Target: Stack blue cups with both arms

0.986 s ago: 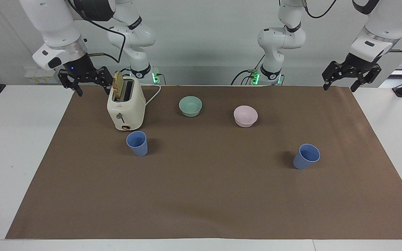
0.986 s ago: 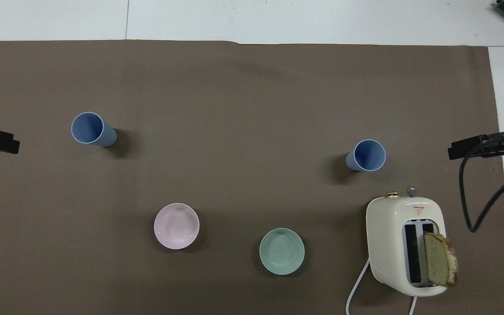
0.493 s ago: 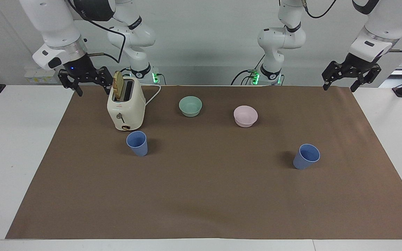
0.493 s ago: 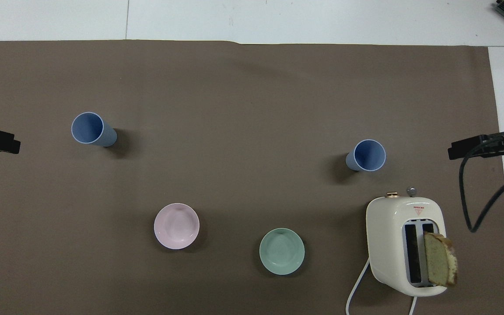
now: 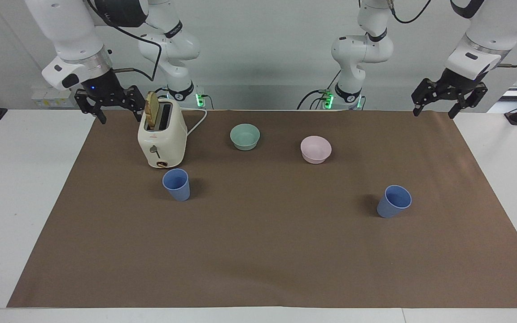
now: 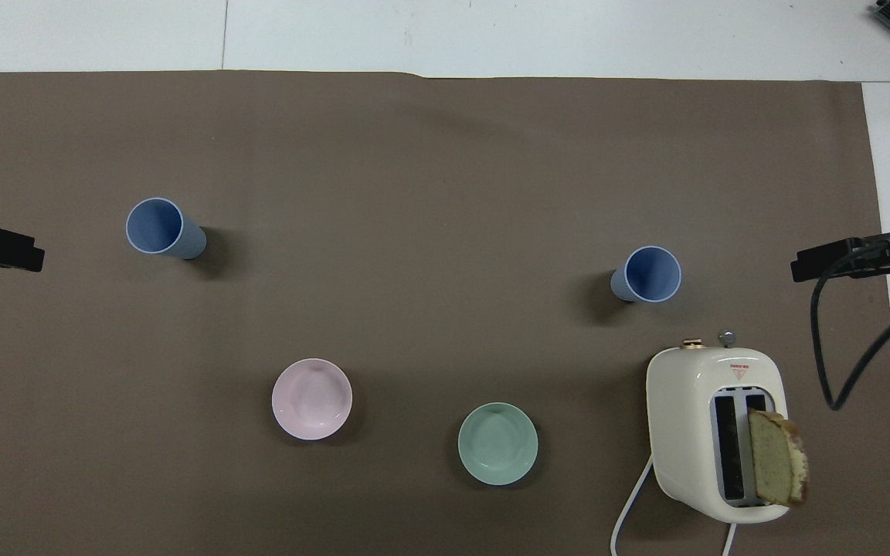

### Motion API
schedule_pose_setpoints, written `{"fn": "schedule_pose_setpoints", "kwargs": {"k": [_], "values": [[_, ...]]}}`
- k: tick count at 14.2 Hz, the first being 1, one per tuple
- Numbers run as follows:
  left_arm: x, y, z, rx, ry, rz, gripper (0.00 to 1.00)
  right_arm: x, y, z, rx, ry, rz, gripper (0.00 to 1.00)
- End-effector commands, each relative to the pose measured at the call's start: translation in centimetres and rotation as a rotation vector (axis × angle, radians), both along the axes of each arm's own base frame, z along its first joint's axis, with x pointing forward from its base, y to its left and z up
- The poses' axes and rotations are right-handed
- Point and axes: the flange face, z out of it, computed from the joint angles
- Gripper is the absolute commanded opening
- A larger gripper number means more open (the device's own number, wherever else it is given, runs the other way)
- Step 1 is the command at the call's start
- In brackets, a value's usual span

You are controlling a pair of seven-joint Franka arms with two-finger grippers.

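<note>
On the brown mat, both blue cups stand upright, well apart, one per arm's end. Left claw & right claw hang open, empty; stacking not yet begun.

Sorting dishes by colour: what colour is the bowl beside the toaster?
Mint green bowl; it shows best in the overhead view, beside the cream toaster.

Counted: two blue cups; two bowls, one mint-green, one pink; one toaster; one bread slice.
</note>
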Motion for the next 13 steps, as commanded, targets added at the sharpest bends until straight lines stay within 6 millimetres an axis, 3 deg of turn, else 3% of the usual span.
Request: {"fn": "schedule_pose_setpoints", "kwargs": {"k": [1,6,13], "values": [[-0.6,0.0,0.2,0.008,-0.01,0.006,1.0,-0.4,-0.3,0.0,-0.007,-0.008,0.018,1.0],[0.9,0.7,0.2,0.004,-0.101,0.013,1.0,-0.4,-0.3,0.1,-0.007,-0.008,0.018,1.0],[3.8,2.9,-8.0,-0.026,-0.13,0.066,1.0,-0.4,-0.3,0.0,-0.007,-0.008,0.018,1.0]]}}
